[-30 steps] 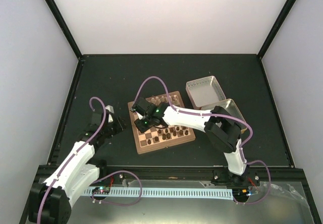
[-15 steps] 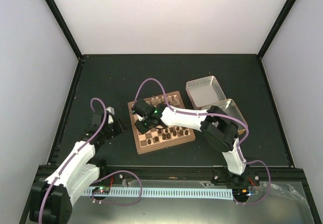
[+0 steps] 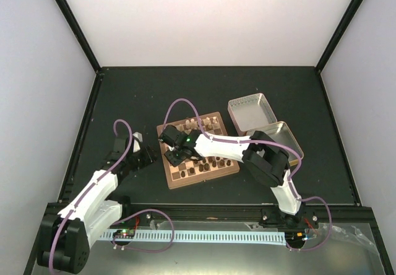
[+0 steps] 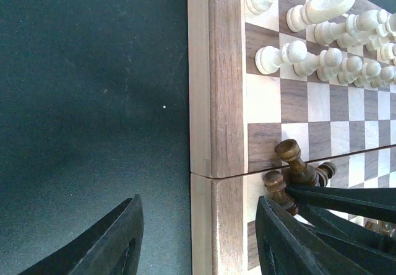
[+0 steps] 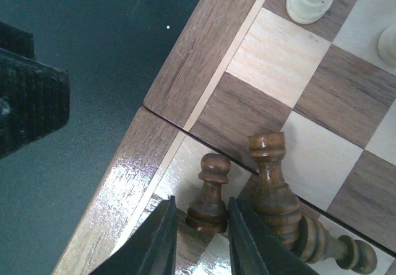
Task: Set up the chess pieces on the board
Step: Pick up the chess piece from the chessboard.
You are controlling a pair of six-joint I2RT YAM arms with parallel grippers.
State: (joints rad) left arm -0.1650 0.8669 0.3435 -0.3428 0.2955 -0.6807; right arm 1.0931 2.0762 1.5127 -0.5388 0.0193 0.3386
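The right gripper [image 5: 201, 235] pinches an upright dark pawn [image 5: 209, 191] by its base at the left rim of the board [image 5: 185, 58]; the left gripper [image 4: 198, 225] hangs spread just beside

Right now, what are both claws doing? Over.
Left gripper open, beside board rim. Right gripper straddling dark pawn, grip unclear. Taller dark piece tight beside it.

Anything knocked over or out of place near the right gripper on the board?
Yes. A dark chessman lies on its side on the board, beside the upright dark piece next to the dark pawn between the right gripper fingers.
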